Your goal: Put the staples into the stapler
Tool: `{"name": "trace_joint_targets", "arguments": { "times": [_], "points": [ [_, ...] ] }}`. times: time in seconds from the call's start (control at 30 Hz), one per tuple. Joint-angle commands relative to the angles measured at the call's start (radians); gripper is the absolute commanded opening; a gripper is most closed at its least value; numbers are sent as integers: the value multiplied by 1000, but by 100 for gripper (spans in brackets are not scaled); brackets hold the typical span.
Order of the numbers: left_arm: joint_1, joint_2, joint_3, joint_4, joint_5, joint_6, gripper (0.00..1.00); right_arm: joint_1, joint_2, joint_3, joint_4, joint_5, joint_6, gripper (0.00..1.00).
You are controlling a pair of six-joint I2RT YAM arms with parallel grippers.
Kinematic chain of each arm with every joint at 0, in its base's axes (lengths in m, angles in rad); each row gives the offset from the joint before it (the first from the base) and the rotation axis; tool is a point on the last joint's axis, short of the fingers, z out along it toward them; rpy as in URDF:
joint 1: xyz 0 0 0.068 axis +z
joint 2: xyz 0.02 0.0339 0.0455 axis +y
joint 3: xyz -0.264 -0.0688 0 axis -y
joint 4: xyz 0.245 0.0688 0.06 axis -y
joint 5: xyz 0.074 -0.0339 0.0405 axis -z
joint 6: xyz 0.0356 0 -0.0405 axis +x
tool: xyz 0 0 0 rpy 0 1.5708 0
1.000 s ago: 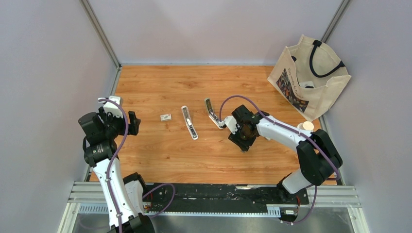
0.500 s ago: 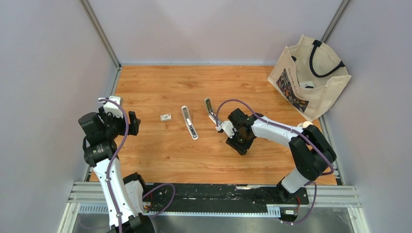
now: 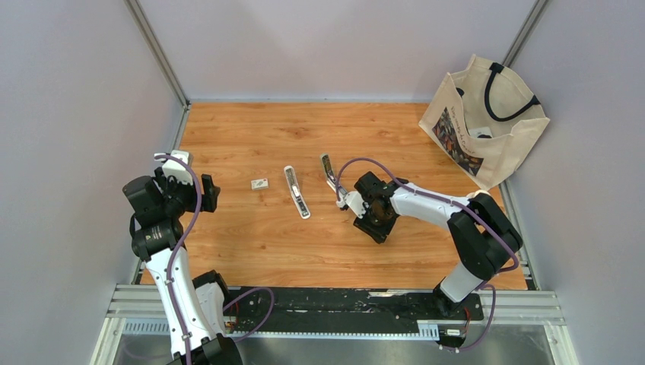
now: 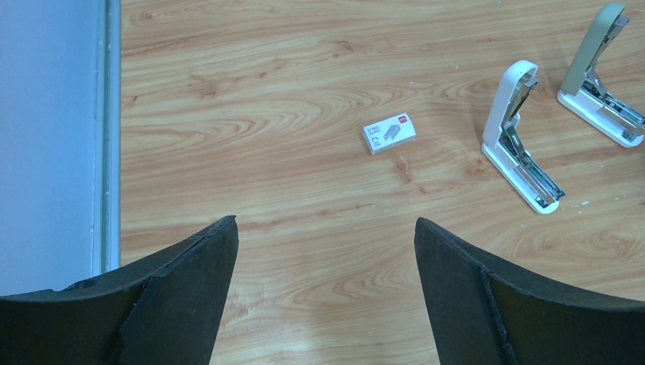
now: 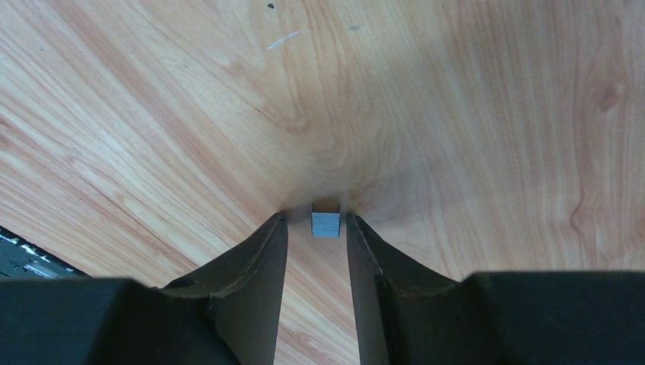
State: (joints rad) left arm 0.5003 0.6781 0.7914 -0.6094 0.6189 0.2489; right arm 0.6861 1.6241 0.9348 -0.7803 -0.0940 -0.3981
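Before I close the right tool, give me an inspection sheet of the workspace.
Surface: wooden table, flat.
Job's things: staples lying on the wood inside the right tool; white stapler and grey-green stapler both hinged open.
Clutter: staple box left of the white stapler; tote bag at the far right corner.
Tools: left tool open, empty; right tool open, straddling the staples.
Cables: purple cables looped along both arms.
Surroundings: grey walls; metal frame rails.
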Motion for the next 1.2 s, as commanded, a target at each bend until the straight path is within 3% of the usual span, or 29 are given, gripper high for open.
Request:
{"name": "trace_joint_targets", "arguments": {
  "times": [0.0,1.17],
  "points": [
    [9,-2,-4,22,5,16,93,13,28,10,50,-41,-11,40],
    [9,-9,-3,19,-2,20,93,38,45,-5,142,27,-85,38]
  ]
}}
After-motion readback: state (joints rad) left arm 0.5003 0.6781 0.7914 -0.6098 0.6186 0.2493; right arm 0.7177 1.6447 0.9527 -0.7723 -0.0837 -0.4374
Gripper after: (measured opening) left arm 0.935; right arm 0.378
